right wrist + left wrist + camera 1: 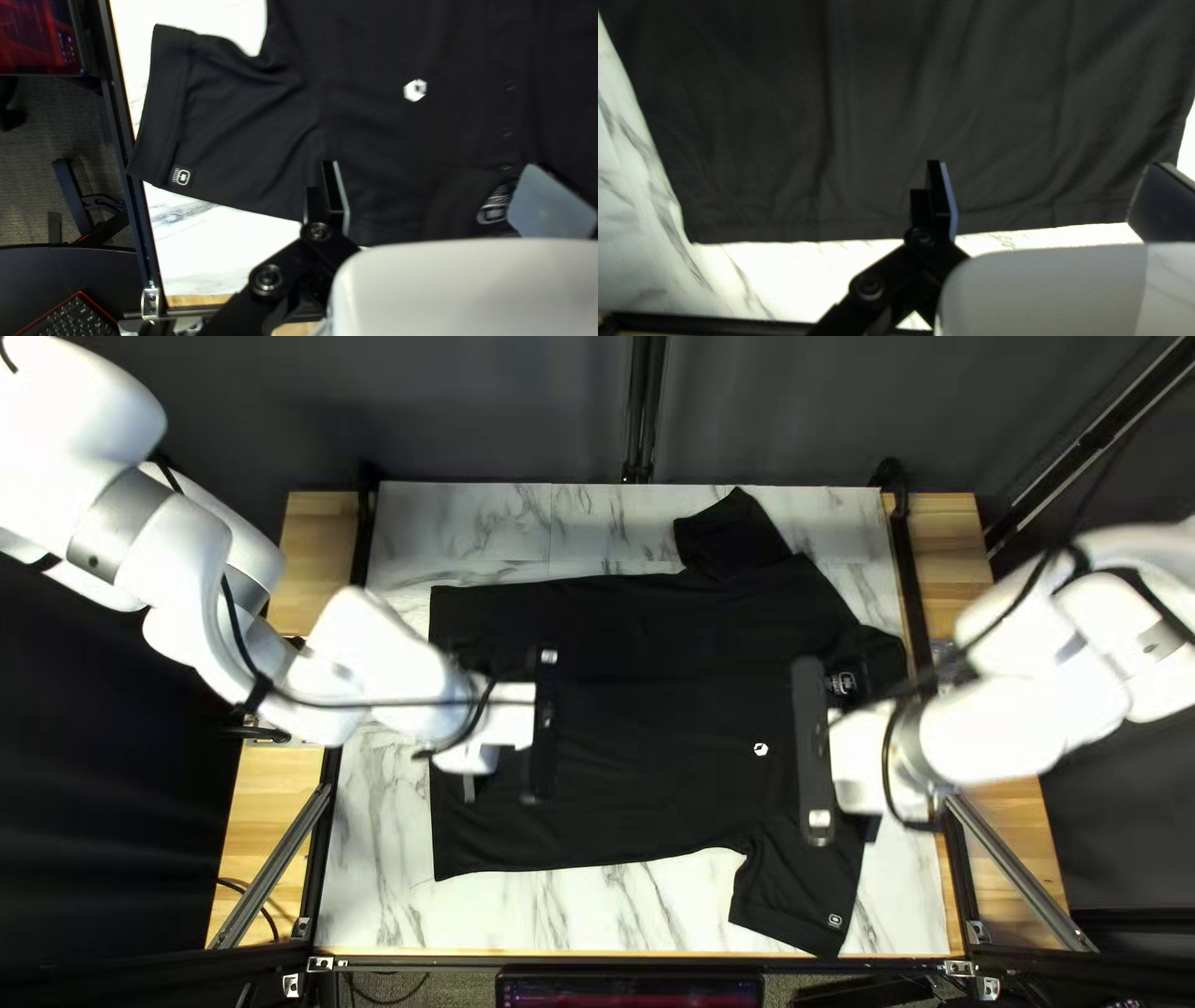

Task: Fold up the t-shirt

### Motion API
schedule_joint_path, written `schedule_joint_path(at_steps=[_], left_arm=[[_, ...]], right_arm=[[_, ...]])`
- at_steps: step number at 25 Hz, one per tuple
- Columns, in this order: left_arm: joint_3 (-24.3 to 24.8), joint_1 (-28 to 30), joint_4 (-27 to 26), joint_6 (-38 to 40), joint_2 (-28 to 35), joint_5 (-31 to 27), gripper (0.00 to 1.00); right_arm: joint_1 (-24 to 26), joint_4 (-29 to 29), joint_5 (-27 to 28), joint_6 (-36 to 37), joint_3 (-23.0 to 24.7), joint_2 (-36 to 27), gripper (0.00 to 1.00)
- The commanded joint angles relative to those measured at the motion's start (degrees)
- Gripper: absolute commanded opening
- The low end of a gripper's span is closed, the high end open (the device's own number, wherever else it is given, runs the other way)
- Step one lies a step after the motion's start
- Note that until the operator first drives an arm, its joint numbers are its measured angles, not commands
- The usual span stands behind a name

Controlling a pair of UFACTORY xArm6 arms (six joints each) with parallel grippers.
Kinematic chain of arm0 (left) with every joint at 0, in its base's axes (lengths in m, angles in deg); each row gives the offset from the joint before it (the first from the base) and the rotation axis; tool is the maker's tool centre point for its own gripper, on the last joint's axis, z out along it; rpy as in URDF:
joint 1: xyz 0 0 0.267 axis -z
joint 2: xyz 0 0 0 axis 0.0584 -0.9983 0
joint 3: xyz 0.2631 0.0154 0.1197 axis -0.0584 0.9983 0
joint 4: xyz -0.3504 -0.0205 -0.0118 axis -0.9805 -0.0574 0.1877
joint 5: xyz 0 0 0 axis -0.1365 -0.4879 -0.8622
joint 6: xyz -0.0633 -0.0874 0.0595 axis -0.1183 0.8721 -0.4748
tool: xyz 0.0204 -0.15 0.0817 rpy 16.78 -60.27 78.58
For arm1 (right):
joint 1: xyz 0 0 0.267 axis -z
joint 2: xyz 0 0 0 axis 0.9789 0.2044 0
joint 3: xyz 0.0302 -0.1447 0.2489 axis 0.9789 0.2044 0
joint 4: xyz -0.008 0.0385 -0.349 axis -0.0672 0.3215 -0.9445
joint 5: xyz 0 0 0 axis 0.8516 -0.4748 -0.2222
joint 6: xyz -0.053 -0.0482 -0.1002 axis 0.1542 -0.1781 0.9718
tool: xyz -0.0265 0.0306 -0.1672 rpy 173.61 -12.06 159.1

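A black t-shirt (660, 747) lies spread flat on the marble-patterned table, its hem toward my left arm and its collar toward my right arm. Above the hem part is my left gripper (543, 724); my right gripper (815, 751) hovers over the collar area. In the left wrist view the shirt (878, 112) extends ahead of the open left gripper (1039, 199), whose fingers stand wide apart near the hem. The right wrist view has the open right gripper (430, 199) over the shirt (374, 124) near the collar label, with one sleeve (230, 124) beside it.
Bare marble tabletop (623, 915) shows along the near edge, and more at the far left corner. Dark rails run down both sides of the table, with wooden strips (318, 560) outside them. A screen (629, 991) stands beyond the near edge.
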Motion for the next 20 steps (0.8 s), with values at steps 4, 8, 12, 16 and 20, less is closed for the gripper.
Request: schedule_joint_path(at_steps=[4, 8, 12, 16, 20], left_arm=[[0.05, 6.94, 1.06, 8.7, -6.44, 1.75, 1.0], [2.32, 8.72, 0.84, 11.79, -8.41, 4.46, 1.0], [2.64, 10.14, 0.07, 13.73, -9.81, 5.21, 1.0], [-0.36, 12.21, -0.78, 14.69, -12.49, 4.14, 1.0], [-3.86, 14.12, -1.39, 15.42, -16.12, 4.0, 1.0]], right_arm=[[-4.5, 0.12, -7.68, -4.86, -1.5, 10.83, 1.0], [-6.93, 1.71, -7.5, -6.57, -4.05, 14.76, 1.0], [-10.13, 3.11, -5.33, -9.38, -8.38, 18.91, 1.0], [-13.14, 3.53, -3.94, -12.31, -12.86, 22.99, 1.0], [-15.01, 3.49, -3.14, -14.39, -14.74, 24.48, 1.0]])
